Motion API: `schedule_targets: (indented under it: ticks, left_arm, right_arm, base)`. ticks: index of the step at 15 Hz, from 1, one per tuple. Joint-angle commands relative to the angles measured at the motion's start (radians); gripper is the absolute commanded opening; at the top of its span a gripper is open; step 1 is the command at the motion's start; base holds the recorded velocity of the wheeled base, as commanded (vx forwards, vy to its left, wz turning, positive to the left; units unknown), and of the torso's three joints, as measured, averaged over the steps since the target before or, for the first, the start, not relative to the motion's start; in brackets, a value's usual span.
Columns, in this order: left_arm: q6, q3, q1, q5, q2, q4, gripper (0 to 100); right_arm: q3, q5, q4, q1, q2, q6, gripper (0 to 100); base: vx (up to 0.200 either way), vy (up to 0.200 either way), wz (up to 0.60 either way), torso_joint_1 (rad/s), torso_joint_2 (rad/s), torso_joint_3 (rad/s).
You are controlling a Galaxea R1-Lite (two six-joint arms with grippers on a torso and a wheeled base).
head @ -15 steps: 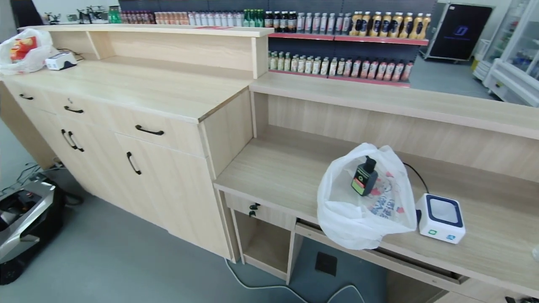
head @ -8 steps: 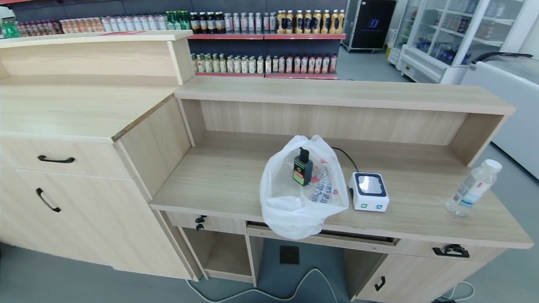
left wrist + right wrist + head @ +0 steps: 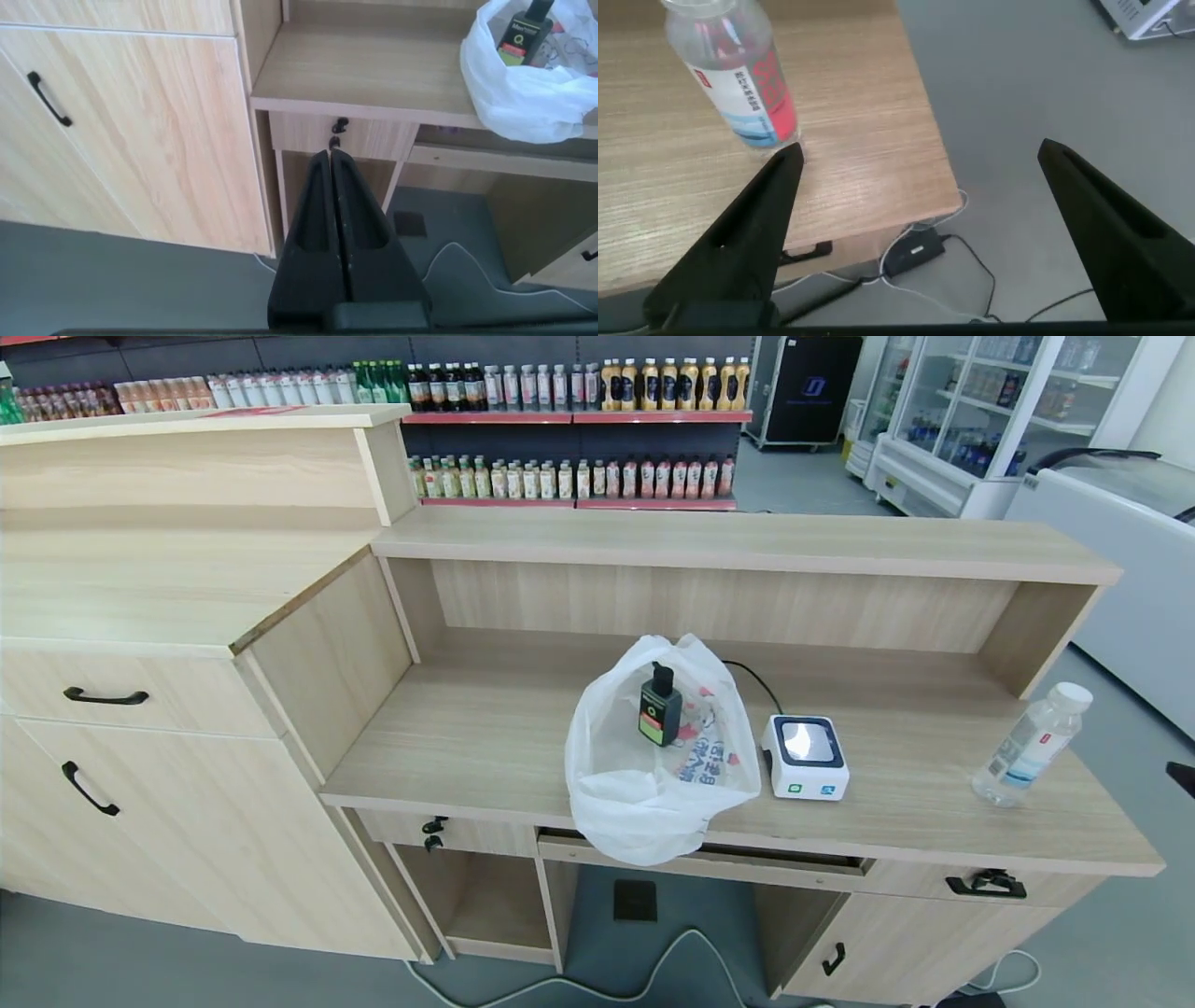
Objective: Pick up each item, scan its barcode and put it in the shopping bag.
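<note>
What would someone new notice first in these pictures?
A white plastic shopping bag sits at the front of the wooden counter, a dark black-capped bottle upright inside. Right of it stands a white square scanner, and a clear water bottle stands near the counter's right end.

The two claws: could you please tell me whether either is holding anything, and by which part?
Nothing is held: left claw shut and empty, right claw open near the water bottle.

Head view high over counter (image 3: 485,737), wrist views low, left sharing bag (image 3: 635,803)
</note>
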Motion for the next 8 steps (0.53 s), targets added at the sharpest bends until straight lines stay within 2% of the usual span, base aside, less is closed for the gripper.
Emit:
schedule_targets:
  ticks: [1,4,8]
  left_arm:
    - [0.000,0.000,0.000,0.001,0.000,0.000,0]
    - [0.000,0.000,0.000,0.001,0.000,0.000,0]
    - [0.000,0.000,0.000,0.001,0.000,0.000,0]
  right_arm:
    - [-0.032,0.002,-0.005,0.042,0.071,-0.005,100]
    - [-0.040,0.004,-0.012,0.113,0.130,-0.022,100]
    - [-0.055,0.002,-0.136,0.186,0.224,-0.045,100]
  base:
    - [0.000,0.000,0.00,0.000,0.00,0.000]
    - [0.000,0.000,0.00,0.000,0.00,0.000]
    - [0.000,0.000,0.00,0.000,0.00,0.000]
